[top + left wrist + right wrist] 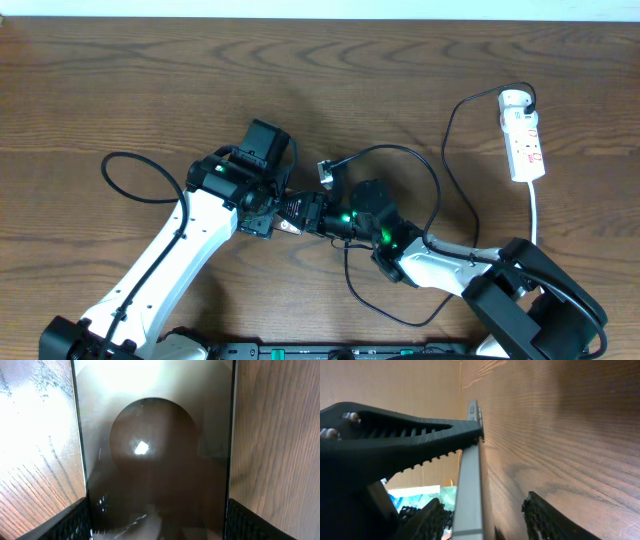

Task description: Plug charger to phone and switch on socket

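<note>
The phone [155, 455] fills the left wrist view, its glossy dark face mirroring the camera. My left gripper [156, 510] is shut on it, one pad against each long side. In the right wrist view the phone's grey edge [470, 495] runs between the fingers of my right gripper [484, 502], which is open, with a gap on the table side. From overhead the two grippers meet at mid-table [285, 212] and partly hide the phone. The charger [440, 190] loops across the table, its connector tip [325, 172] lying free. The socket [522, 135] lies at the far right with the plug in its top end.
The socket's white cord [536, 215] runs down toward the right arm's base. A black cable loop [125, 175] lies left of the left arm. The charger cable [370, 295] also curls under the right arm.
</note>
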